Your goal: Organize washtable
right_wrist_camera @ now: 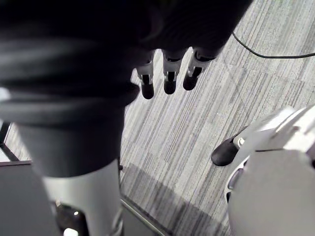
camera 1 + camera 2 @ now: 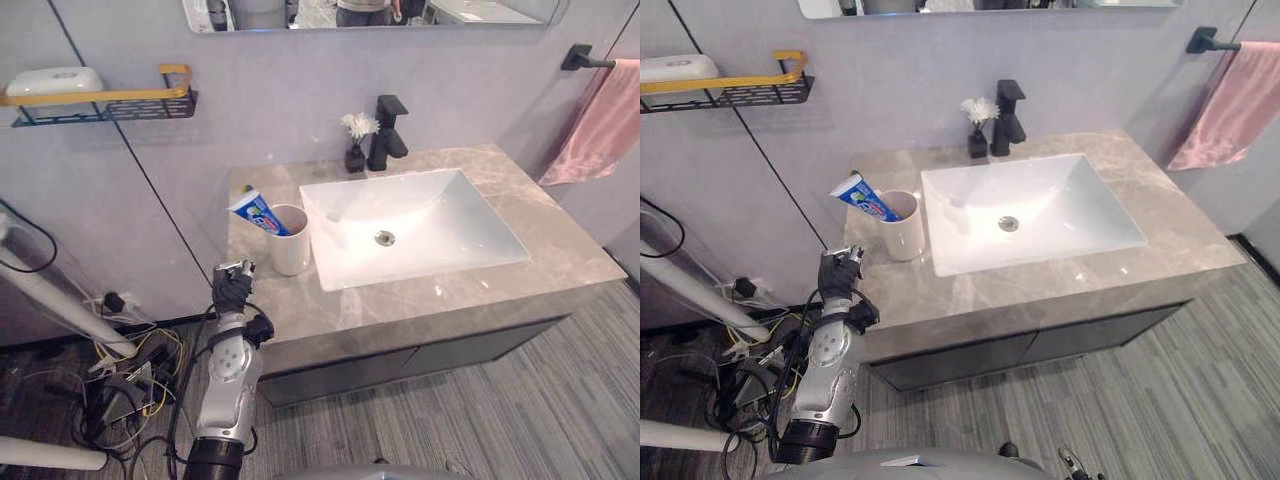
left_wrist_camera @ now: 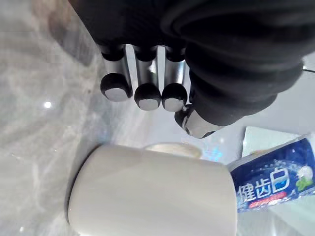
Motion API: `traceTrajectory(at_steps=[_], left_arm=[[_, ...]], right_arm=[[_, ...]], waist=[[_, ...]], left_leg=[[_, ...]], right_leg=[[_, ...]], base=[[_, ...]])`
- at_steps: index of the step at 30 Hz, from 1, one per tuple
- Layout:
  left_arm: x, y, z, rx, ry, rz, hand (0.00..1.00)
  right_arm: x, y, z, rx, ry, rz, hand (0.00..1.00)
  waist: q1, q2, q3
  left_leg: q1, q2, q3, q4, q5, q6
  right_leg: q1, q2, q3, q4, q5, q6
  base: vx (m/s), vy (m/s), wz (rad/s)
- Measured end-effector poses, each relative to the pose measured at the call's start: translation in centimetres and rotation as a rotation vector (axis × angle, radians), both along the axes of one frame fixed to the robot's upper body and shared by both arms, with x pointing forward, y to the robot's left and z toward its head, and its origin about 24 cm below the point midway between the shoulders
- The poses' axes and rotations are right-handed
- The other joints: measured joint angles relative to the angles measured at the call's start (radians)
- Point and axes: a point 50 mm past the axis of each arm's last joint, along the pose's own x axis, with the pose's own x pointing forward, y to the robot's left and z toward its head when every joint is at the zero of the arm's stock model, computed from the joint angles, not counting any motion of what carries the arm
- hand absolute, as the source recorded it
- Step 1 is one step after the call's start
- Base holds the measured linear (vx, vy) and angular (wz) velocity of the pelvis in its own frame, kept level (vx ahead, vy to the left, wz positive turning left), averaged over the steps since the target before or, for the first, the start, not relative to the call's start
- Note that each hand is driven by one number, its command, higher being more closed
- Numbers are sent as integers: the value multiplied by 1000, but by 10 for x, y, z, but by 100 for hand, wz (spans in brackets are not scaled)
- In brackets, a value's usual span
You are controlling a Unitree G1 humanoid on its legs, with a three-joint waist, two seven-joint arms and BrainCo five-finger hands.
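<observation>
1 wall shelf [image 2: 100,100] far left, white soap box [image 2: 55,80] on it. Left hand [image 2: 232,290] at worktop [image 2: 560,250] front-left corner, fingers open, empty, near white cup [image 2: 290,240] but apart from it. Cup upright just left of sink [image 2: 330,270]; toothpaste tube [image 2: 258,212] stands in cup, leaning left over rim. Behind sink: small dark vase [image 2: 356,158] with white flower, black faucet [image 2: 388,135] beside it. Pink towel [image 2: 605,120] hangs far right. Right hand [image 1: 170,73] over striped floor, fingers relaxed, empty.
</observation>
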Motion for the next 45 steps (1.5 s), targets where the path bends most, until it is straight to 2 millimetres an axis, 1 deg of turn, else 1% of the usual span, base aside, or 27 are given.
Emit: traceTrajectory(at_steps=[3,5,9,13,14,15,20,23,26,29,36,39,42,45], left_arm=[[-5,-8,5,-13,-29,-44,100],[-10,-20,13,-58,-75,-105,100],[-14,-38,11,-80,-75,-205,100],[-18,-60,10,-146,-69,-321,100],[-19,-62,10,-148,-69,-336,100],[-20,-69,10,-154,-69,-376,100],[-26,-86,9,-138,-66,-496,100],[-28,-94,9,-136,-64,-538,100],[-27,-97,9,-127,-64,-559,100],[-17,-99,7,-102,-57,-563,100],[1,-96,16,-48,-84,-527,100],[11,-89,12,-11,-60,-478,100],[15,-78,7,17,-36,-414,100],[21,-71,6,25,-24,-370,100]], right_arm=[[-3,0,0,0,7,-1,0],[-6,0,0,4,10,-1,0],[-6,0,0,7,6,-10,0],[-7,1,-1,14,2,-27,0],[-7,1,-1,14,2,-26,0],[-7,1,-1,14,2,-25,0],[-6,2,-1,16,2,-19,0],[-5,3,-1,19,2,-1,0],[-5,4,-1,21,5,5,0],[-5,4,-1,20,5,13,0],[-4,3,-1,18,5,15,0],[-3,3,-1,17,3,15,0],[-2,3,-1,17,-1,15,0],[-1,3,-1,17,-2,13,0]], waist=[[0,-1,-1],[2,-1,-9],[3,5,-13],[3,4,-13],[3,4,-13],[3,4,-13],[2,0,-15],[1,-4,-19],[0,-10,-28],[-1,-13,-32],[-4,-13,-32],[-9,-13,-32],[-23,-13,-31],[-26,-15,-31]], left_leg=[[-5,-4,-14,-6,3,4],[-17,-8,-24,-9,4,5],[-15,-11,-25,-9,8,8],[-15,-11,-25,-9,8,8],[-15,-11,-25,-9,8,8],[-15,-11,-25,-9,8,8],[-16,-13,-25,-9,8,8],[-18,-14,-25,-9,8,8],[-20,-14,-24,-9,8,8],[-20,-15,-23,-9,8,8],[-20,-15,-14,-9,8,8],[-20,-15,-11,-8,8,8],[-20,-15,-7,-5,8,8],[-19,-14,6,-4,7,8]], right_leg=[[4,-11,-11,0,-1,2],[-2,-13,-19,0,-2,2],[0,-12,-22,0,-1,3],[0,-12,-22,0,-1,3],[-1,-12,-22,0,-1,3],[-1,-12,-23,0,-1,3],[-3,-12,-23,0,-2,4],[-5,-13,-23,0,-2,4],[-8,-13,-22,0,-1,4],[-9,-14,-21,0,-1,4],[-15,-13,-12,0,0,5],[-16,-13,-9,0,1,5],[-17,-13,-6,0,3,5],[-19,-14,1,-1,5,5]], base=[[-30,27,16],[-11,16,18],[2,-2,2],[0,0,0],[0,0,0],[0,0,0],[0,0,0],[0,0,0],[0,0,0],[-3,2,-1],[-3,1,-3],[0,0,0],[0,0,0],[-3,7,-7]])
